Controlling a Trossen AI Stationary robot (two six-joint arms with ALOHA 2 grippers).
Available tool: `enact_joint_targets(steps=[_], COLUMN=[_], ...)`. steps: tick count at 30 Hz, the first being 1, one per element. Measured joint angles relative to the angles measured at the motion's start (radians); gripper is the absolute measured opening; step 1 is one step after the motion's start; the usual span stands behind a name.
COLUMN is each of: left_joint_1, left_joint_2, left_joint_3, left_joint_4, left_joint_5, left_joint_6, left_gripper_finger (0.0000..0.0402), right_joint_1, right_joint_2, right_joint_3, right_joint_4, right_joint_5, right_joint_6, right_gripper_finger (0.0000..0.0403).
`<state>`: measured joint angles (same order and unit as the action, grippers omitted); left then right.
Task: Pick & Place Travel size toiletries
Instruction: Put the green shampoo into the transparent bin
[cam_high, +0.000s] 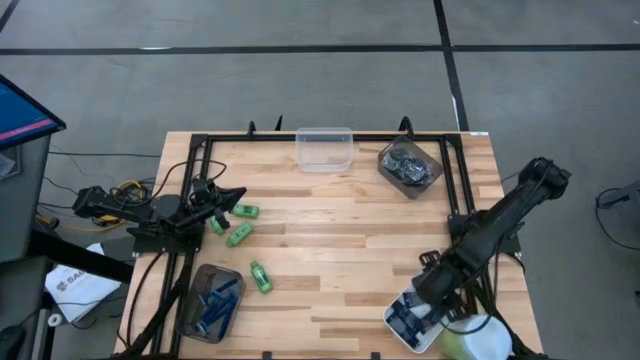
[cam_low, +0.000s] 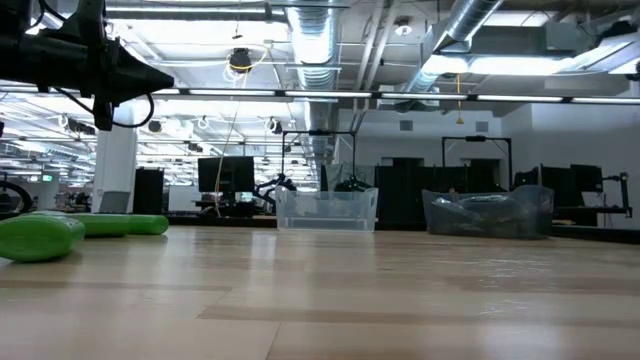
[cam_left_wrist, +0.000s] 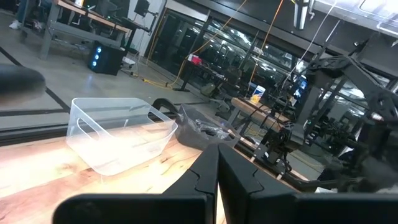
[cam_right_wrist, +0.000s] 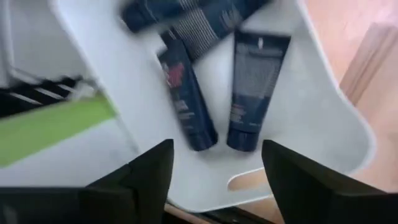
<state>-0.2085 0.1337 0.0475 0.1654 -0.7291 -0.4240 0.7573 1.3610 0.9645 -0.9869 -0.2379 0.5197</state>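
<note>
The pale, planked wooden worktop (cam_high: 340, 250) carries everything, with a black metal frame (cam_high: 455, 180) along its far and side edges. The right arm reaches down over the near right corner, where its right pincer (cam_high: 428, 296) hangs directly above a white plastic tub (cam_high: 432, 338); in the right wrist view the two dark fingers (cam_right_wrist: 298, 180) stand spread wide with nothing between them, and the tub floor shows below the gap. Just beneath the pincer lie flat dark navy tubes (cam_right_wrist: 249, 87), two side by side, a third lying crosswise beyond their far ends. Beside the tub, away from the pincer, sits a pale green rounded object (cam_high: 478, 340) whose nature I cannot tell.

Well across the worktop, at the far edge, stand a clear rectangular plastic tub (cam_high: 324, 148) and a grey-brown tub of dark items (cam_high: 409, 165).

The left pincer (cam_high: 238, 194) waits at the left side, its fingers pressed together and holding nothing. Just beside its tip lie bright green mini bottles (cam_high: 240, 235), with one more (cam_high: 261, 277) nearer the front edge. Nearer the front from this pincer is a grey tub of thin blue razors (cam_high: 212, 303).
</note>
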Motion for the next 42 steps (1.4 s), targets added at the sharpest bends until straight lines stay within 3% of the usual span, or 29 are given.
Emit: enact_joint_targets(steps=[3, 7, 12, 17, 23, 31, 39, 42], left_joint_1=[0.000, 0.000, 0.000, 0.000, 0.000, 0.000, 0.000, 0.000], left_joint_2=[0.000, 0.000, 0.000, 0.000, 0.000, 0.000, 0.004, 0.007], left_joint_3=[0.000, 0.000, 0.000, 0.000, 0.000, 0.001, 0.001, 0.001], left_joint_4=[0.000, 0.000, 0.001, 0.001, 0.001, 0.001, 0.022, 0.021], left_joint_5=[0.000, 0.000, 0.000, 0.000, 0.000, 0.000, 0.000, 0.000], left_joint_6=[0.000, 0.000, 0.000, 0.000, 0.000, 0.000, 0.000, 0.000], left_gripper_finger=[0.0000, 0.0000, 0.0000, 0.0000, 0.0000, 0.0000, 0.0000, 0.0000], right_joint_1=[-0.019, -0.048, -0.067, -0.066, -0.065, -0.074, -0.088, -0.094], right_joint_2=[-0.101, -0.272, -0.499, -0.711, -1.015, -1.345, -1.332, -1.345], right_joint_3=[0.025, 0.060, 0.064, 0.027, -0.112, -0.276, -0.354, -0.429], right_joint_4=[-0.001, 0.000, 0.001, 0.005, 0.007, 0.047, 0.117, 0.299], right_joint_5=[0.049, 0.262, 0.521, 0.662, 0.765, 0.781, 0.739, 0.736], right_joint_6=[0.006, 0.015, 0.016, -0.039, -0.074, -0.001, 0.004, -0.061], right_gripper_finger=[0.0235, 0.0201, 0.0123, 0.0021, 0.0006, 0.0001, 0.0001, 0.0000])
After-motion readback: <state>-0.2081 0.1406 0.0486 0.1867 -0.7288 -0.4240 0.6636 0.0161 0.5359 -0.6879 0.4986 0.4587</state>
